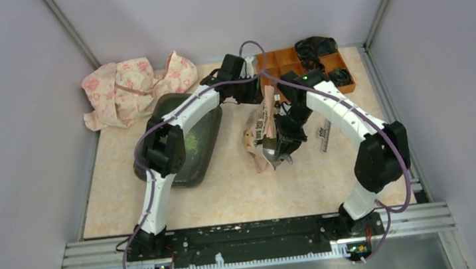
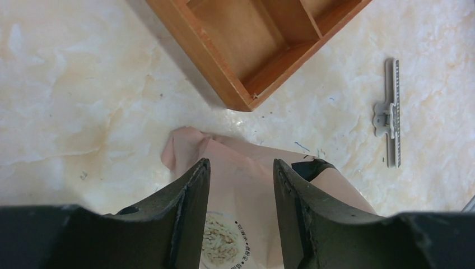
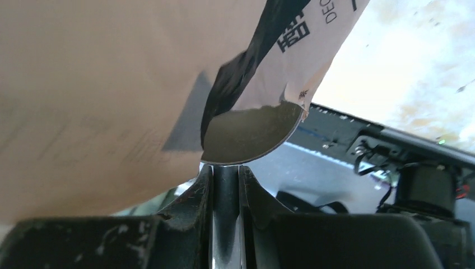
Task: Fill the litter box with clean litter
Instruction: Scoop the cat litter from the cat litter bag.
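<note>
The litter box (image 1: 191, 163) is a dark shallow tray left of centre, partly under my left arm. A small patch of light-green clean litter (image 1: 193, 139) lies in it. The peach-pink litter bag (image 1: 258, 132) lies crumpled mid-table. My left gripper (image 1: 252, 94) is open, with its fingers (image 2: 193, 190) spread over the bag's top end (image 2: 241, 185) and not closed on it. My right gripper (image 1: 284, 139) is shut on the handle (image 3: 226, 185) of the grey metal scoop (image 3: 252, 131). The scoop's bowl is at the bag's torn opening (image 3: 280, 61).
The orange compartmented organiser (image 1: 281, 60) stands at the back right, and its corner shows in the left wrist view (image 2: 235, 95). A grey clip (image 1: 324, 137) lies right of the bag (image 2: 390, 112). A floral cloth (image 1: 127, 86) is heaped at the back left.
</note>
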You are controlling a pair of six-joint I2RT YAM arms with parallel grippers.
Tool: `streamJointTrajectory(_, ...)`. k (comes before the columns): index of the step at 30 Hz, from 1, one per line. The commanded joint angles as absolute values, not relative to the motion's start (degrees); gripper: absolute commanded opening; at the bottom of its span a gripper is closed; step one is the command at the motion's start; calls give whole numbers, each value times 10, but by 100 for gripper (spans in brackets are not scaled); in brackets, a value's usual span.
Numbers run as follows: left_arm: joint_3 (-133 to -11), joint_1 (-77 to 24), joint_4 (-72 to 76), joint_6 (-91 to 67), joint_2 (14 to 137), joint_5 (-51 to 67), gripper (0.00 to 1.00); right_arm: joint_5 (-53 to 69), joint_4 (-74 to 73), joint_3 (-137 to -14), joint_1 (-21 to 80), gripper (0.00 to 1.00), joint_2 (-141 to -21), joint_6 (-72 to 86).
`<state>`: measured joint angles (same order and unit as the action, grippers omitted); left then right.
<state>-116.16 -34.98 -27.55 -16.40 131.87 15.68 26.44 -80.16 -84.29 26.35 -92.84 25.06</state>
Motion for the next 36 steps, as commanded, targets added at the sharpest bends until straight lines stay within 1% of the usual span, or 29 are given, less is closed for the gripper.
streamJointTrajectory(1, -1163, -360, -261, -146, 1307, 177, 52, 344, -845, -847, 233, 0, -956, 307)
streamJointTrajectory(5, -1126, -360, -239, -149, 1288, 183, 52, 368, -815, -843, 216, 0, -991, 327)
streamJointTrajectory(8, -1122, -360, -239, -147, 1286, 185, 52, 378, -792, -848, 212, 0, -1020, 343)
streamJointTrajectory(14, -1119, -360, -239, -146, 1284, 188, 52, 365, -755, -860, 198, 0, -1073, 361)
streamJointTrajectory(21, -1113, -360, -238, -144, 1291, 195, 51, 312, -744, -917, 178, 0, -1142, 354)
streamJointTrajectory(29, -1109, -362, -237, -143, 1293, 205, 51, 191, -710, -966, 164, 0, -1189, 355)
streamJointTrajectory(36, -1106, -367, -238, -142, 1292, 211, 51, 117, -623, -976, 166, 0, -1203, 336)
